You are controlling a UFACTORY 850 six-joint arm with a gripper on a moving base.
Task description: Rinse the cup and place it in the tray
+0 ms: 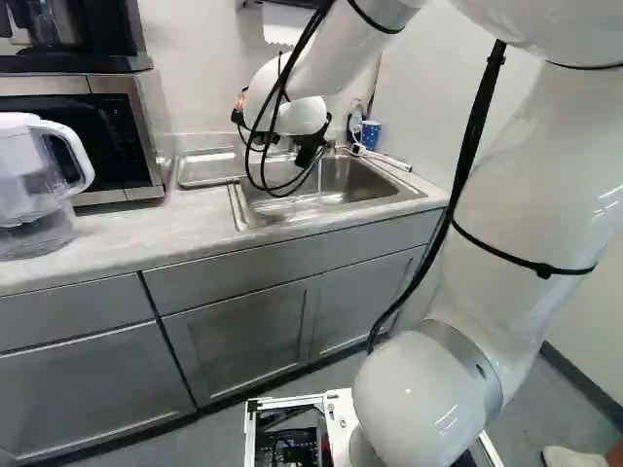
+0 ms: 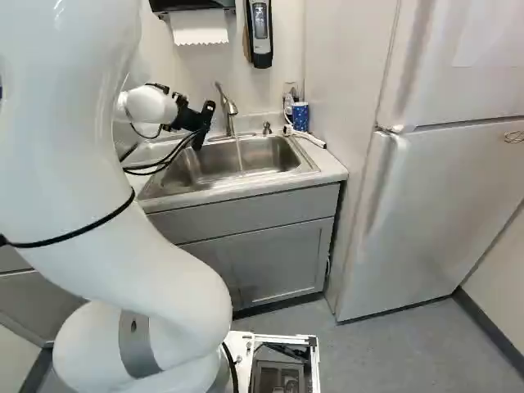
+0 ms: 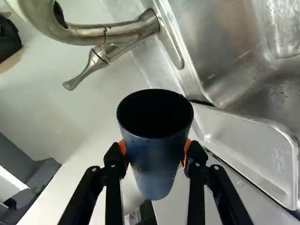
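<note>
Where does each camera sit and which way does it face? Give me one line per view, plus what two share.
Left base view: on the base, behind and left of the arm, facing ahead and slightly down at the sink and microwave; arm right of middle.
Right base view: behind and right, facing the sink and refrigerator; arm left of middle.
Wrist view: on the wrist, looking along the gripper, its fingers holding the cup, toward the faucet and metal tray.
Shared: both base views show arm and sink.

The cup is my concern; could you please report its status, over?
End effector shut on cup. Cup held clear of tray, not yet placed. Faucet running into sink; nothing seen blocking the tray.
</note>
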